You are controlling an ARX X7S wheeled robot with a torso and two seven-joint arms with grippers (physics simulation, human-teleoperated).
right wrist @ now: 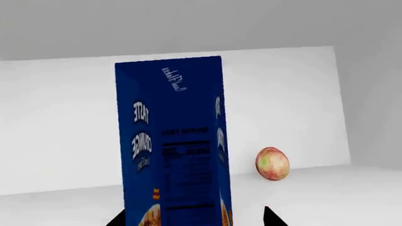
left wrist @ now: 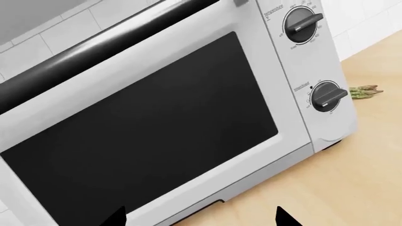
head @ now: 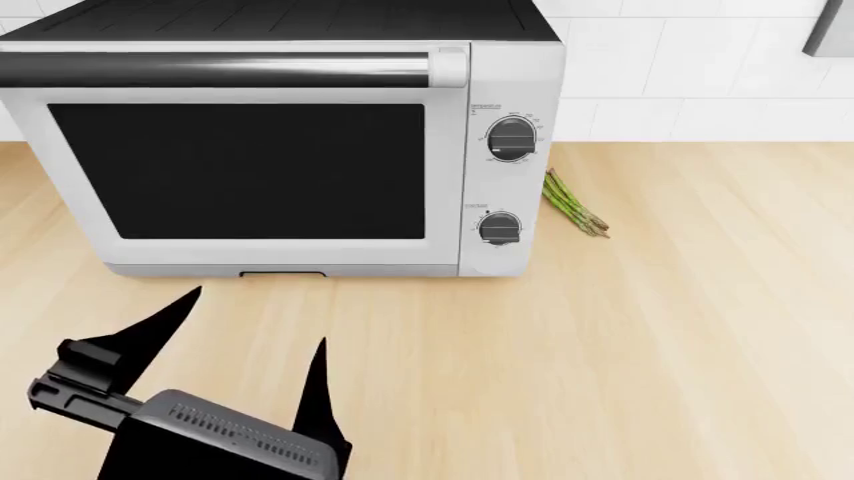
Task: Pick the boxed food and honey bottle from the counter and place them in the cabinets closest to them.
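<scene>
The boxed food (right wrist: 172, 141) stood between the right gripper (right wrist: 195, 217)'s fingers, grip undeterminable; left gripper (head: 254, 325) spread, empty; honey bottle unseen.

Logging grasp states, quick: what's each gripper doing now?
Left gripper: open, empty, in front of the toaster oven.
Right gripper: around the boxed food; grip cannot be told.

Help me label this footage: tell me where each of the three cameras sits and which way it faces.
Head view: on the robot's head, looking down at the counter, toaster oven and asparagus; the left hand shows.
Left wrist view: near the left hand, facing the toaster oven door; only its fingertips show.
Right wrist view: near the right hand, facing the boxed food and an apple on a white surface.
Shared: head and left wrist views both show oven, asparagus and counter.
</scene>
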